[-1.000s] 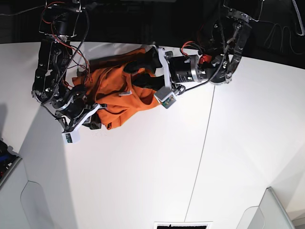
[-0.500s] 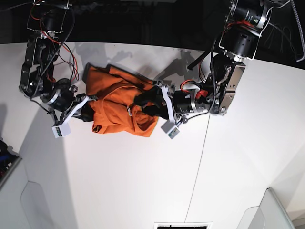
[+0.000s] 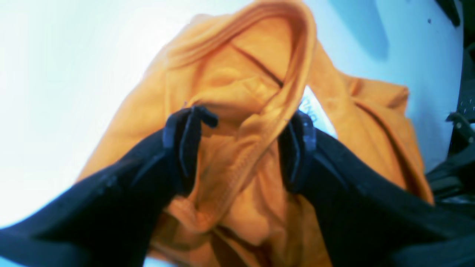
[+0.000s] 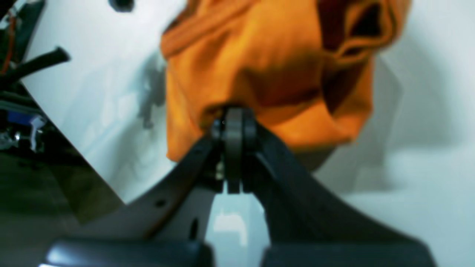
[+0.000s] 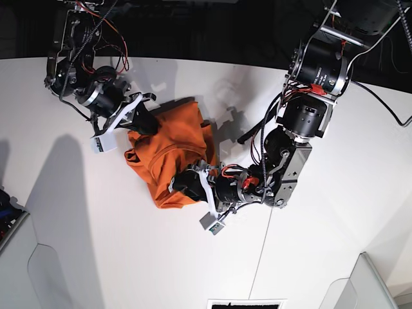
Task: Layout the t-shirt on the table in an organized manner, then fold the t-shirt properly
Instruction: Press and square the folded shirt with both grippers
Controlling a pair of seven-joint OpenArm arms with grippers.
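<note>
The orange t-shirt (image 5: 172, 151) lies bunched and wrinkled on the white table (image 5: 129, 244), left of centre. My right gripper (image 5: 140, 120) is at the shirt's far left edge; in the right wrist view the gripper (image 4: 233, 124) is shut, pinching an edge of the t-shirt (image 4: 267, 66). My left gripper (image 5: 188, 184) is at the shirt's near edge. In the left wrist view its gripper (image 3: 241, 148) stands partly open, and a raised fold of the t-shirt (image 3: 237, 85) runs between the fingers (image 3: 183, 148) without being squeezed. A white tag (image 3: 310, 107) peeks out beside the right finger.
A thin dark seam (image 5: 267, 244) runs down the table right of the shirt. A grey bin corner (image 5: 367, 283) sits at the front right, and another container edge (image 5: 9, 222) at the front left. The table's back edge meets a dark background.
The right gripper has moved up toward the back with the shirt's edge. The left gripper has moved down toward the front, and the shirt has shifted and turned between them.
</note>
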